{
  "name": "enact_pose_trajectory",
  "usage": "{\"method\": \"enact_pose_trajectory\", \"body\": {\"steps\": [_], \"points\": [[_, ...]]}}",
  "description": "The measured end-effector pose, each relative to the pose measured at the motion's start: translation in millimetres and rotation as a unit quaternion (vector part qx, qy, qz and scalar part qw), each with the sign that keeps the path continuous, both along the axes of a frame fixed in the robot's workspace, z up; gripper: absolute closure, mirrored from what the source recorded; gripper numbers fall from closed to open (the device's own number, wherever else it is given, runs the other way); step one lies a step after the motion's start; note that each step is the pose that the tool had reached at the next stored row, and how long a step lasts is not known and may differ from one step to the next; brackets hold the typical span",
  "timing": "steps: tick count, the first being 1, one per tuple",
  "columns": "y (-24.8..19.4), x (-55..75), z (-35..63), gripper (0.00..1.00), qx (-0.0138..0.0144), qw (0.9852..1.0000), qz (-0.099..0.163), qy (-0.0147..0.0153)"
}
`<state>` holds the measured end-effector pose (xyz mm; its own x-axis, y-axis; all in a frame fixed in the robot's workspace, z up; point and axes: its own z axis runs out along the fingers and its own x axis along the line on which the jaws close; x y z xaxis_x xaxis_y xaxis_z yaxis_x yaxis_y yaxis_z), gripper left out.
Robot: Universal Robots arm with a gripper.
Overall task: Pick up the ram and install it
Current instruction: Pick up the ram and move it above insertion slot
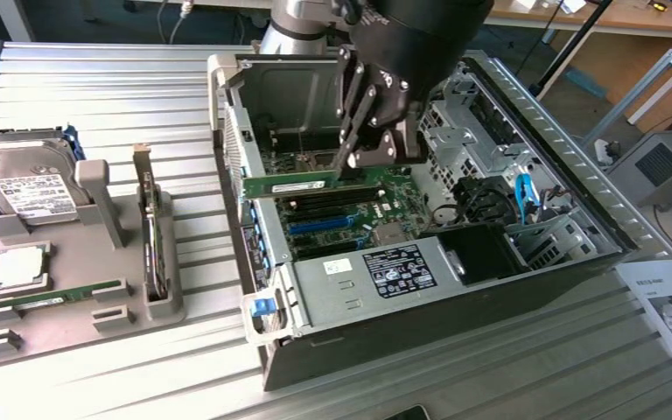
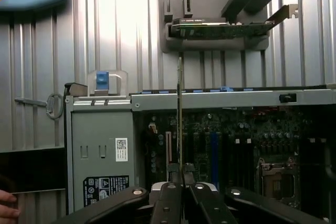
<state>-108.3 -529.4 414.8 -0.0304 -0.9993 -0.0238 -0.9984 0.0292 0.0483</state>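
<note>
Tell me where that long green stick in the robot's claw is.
In the exterior view, the green ram stick sits in the black gripper, inside the open grey computer case, just above the black and blue motherboard slots.

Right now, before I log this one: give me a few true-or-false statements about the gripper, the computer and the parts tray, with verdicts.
1. The gripper is shut on a memory stick over the computer case. True.
2. The hard drive sits inside the case. False: it lies on the gray tray, at the exterior view's left of the case.
3. An expansion card stands upright in the tray. True.
4. The case is closed, with its side panel on. False: it is open and the motherboard shows.
</note>
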Motion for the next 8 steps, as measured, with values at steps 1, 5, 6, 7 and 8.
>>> {"method": "enact_pose_trajectory", "body": {"steps": [1, 5, 6, 7, 8], "points": [[0.0, 2.5, 0.0, 0.88, 0.0000, 1.0000, 0.000, 0.0000], [0.0, 12.6, 0.0, 0.88, 0.0000, 1.0000, 0.000, 0.0001], [0.0, 15.1, 0.0, 0.88, 0.0000, 1.0000, 0.000, 0.0001], [0.0, 17.7, 0.0, 0.88, 0.0000, 1.0000, 0.000, 0.0001], [0.0, 20.1, -0.1, 0.88, 0.0001, 1.0000, 0.000, 0.0001]]}}
